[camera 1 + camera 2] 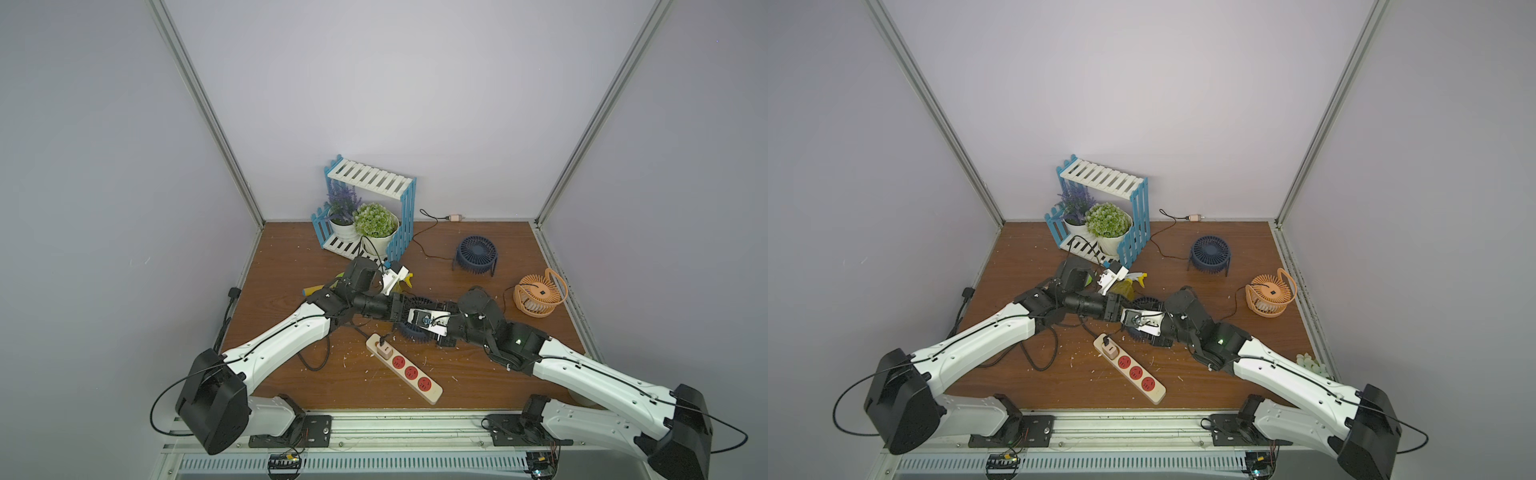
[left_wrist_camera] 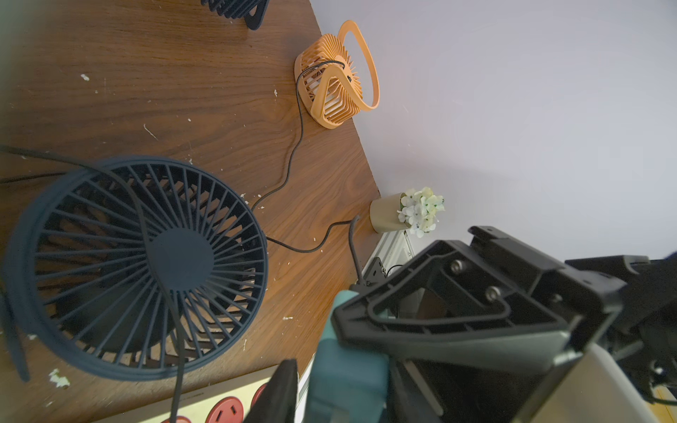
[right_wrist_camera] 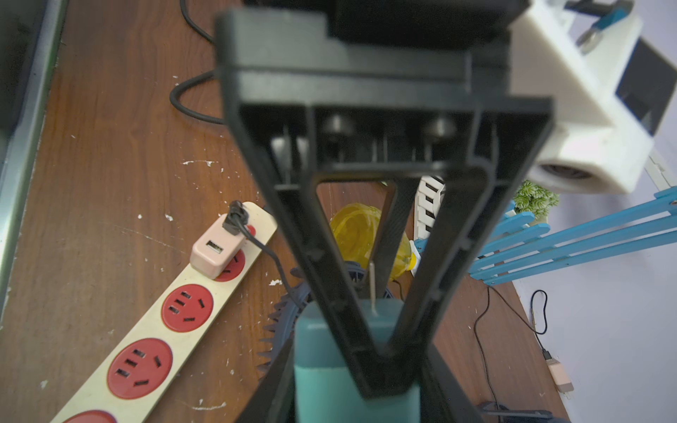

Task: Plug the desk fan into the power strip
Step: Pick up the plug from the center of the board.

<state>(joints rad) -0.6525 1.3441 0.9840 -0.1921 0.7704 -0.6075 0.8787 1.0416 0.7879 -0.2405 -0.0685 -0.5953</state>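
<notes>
Teal plug (image 3: 318, 351) inside left claw (image 2: 340, 377), right claw (image 3: 355, 392); three fans (image 2: 135, 267), one power strip (image 1: 432, 392)

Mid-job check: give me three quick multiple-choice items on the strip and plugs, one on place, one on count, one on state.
1. Where is the pink adapter on the power strip?
A. in the far end socket
B. in the near end socket
C. beside the strip

2. How many red sockets stand free?
A. one
B. three
C. four

3. The small plug at the back edge of the table is:
A. pushed into the strip
B. lying loose
C. hanging in the air

Key:
1 A: in both top views it fills the strip's far end socket.
2 B: three red discs show uncovered.
3 B: it lies apart from the strip, in no socket.
</notes>
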